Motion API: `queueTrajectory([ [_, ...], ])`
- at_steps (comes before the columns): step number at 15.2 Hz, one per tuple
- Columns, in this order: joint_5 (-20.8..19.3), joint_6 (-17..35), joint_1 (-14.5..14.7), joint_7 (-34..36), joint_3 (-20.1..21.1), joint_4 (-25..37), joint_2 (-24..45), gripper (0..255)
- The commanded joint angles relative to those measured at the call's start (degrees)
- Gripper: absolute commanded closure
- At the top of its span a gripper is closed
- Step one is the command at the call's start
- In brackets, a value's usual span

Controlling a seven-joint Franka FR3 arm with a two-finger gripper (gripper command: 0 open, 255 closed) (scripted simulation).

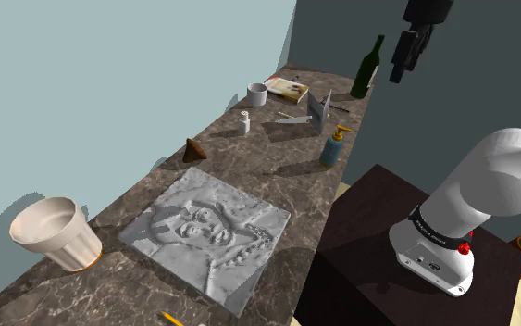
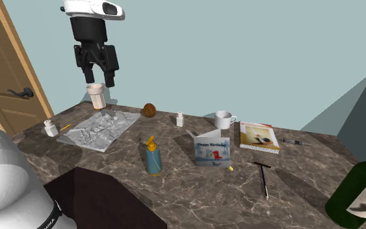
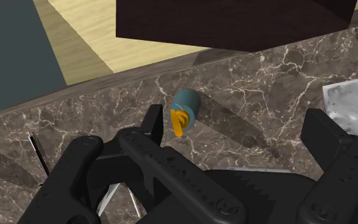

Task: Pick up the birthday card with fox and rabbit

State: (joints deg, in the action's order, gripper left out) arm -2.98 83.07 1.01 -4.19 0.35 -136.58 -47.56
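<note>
- The pincer (image 2: 95, 79) hangs high above the counter (image 2: 194, 195) with its two black fingers spread apart and nothing between them; it is released.
- In the wrist view the pincer (image 3: 234, 137) looks straight down at a blue pump bottle (image 3: 185, 108) with an orange nozzle, standing on the dark marbled top near its front edge.
- The birthday card (image 2: 212, 149) stands upright and half unfolded on the counter, just beside that bottle (image 2: 153, 156) on the second exterior view's right. Its front shows a printed picture whose details are too small to make out.
- In the shoulder view the card (image 1: 318, 109) appears as a grey folded sheet between the bottle (image 1: 333, 148) and a book (image 1: 287, 87).
- Further out around the card lie a white mug (image 2: 223, 119), the book (image 2: 259, 136), a corkscrew (image 2: 263, 177) and a dark wine bottle (image 2: 360, 195).
- Well apart on the other side sit a grey relief slab (image 2: 100, 128) and a pale cup (image 2: 95, 95).
- As I judge it, the step in hand is the approach: nothing is grasped and the pincer is far above its target.
- The next move likely calls for shifting sideways from over the bottle to over the card, turning the fingers to straddle the thin folded edge, then descending without knocking the bottle.
</note>
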Motion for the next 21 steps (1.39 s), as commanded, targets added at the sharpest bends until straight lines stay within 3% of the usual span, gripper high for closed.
queueTrajectory([
  [1, 0.00, 0.00, 0.00, 0.00, 0.00, 0.00, 0.00, 0],
  [11, -4.60, 17.41, -2.38, -2.09, -3.71, -1.00, 16.70, 0],
  [21, -7.46, 31.23, -4.51, -3.56, -6.99, 5.86, 37.41, 0],
])
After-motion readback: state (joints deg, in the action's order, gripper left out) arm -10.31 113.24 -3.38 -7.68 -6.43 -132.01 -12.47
